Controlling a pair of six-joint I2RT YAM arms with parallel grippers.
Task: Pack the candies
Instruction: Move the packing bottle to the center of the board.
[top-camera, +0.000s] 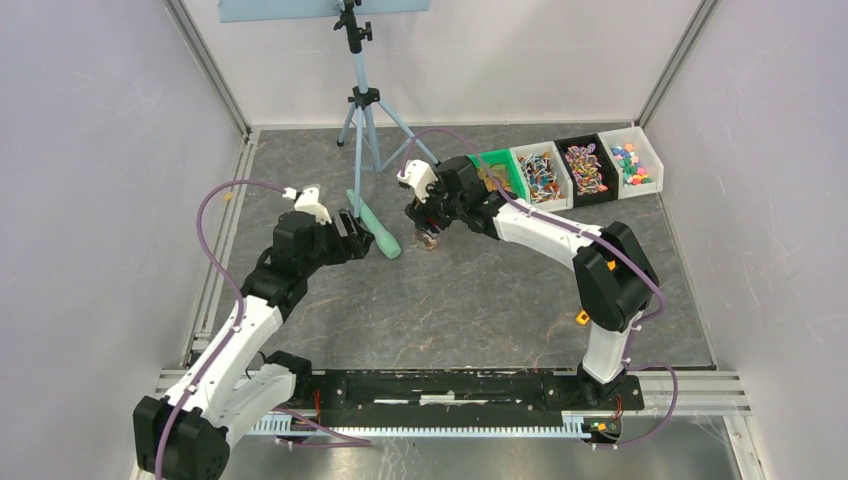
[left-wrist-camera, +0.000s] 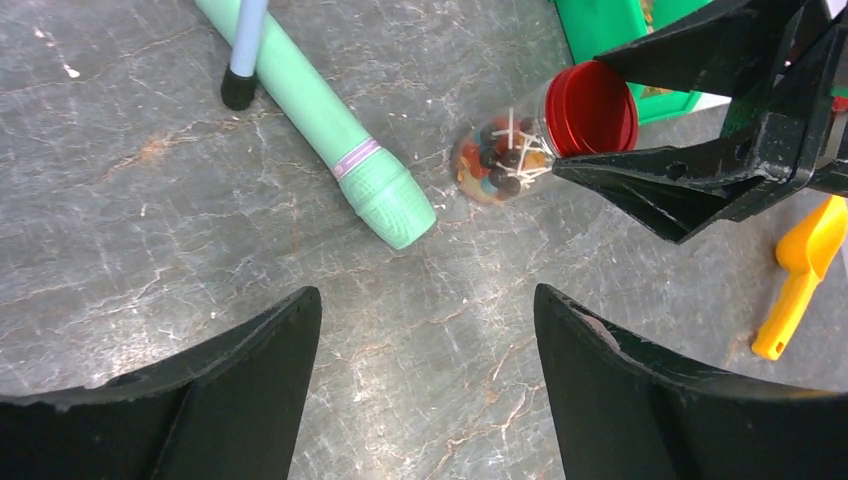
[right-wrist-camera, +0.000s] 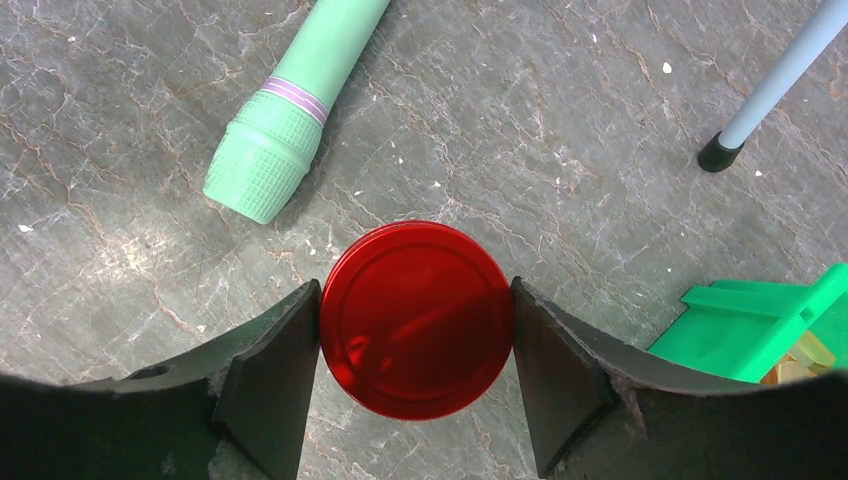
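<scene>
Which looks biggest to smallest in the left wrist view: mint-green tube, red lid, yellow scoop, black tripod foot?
1. mint-green tube
2. red lid and yellow scoop: about alike. The scoop runs off the frame edge, so I am not ranking these two.
3. black tripod foot

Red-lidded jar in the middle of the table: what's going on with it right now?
The right end effector is over the clear jar, its fingers against either side of the red lid, apparently gripping it. The jar sits on the table with mixed candies inside. The left end effector is open and empty, hovering beside the mint-green cylinder. The yellow scoop lies untouched, and the candy bins sit at the back right.
</scene>
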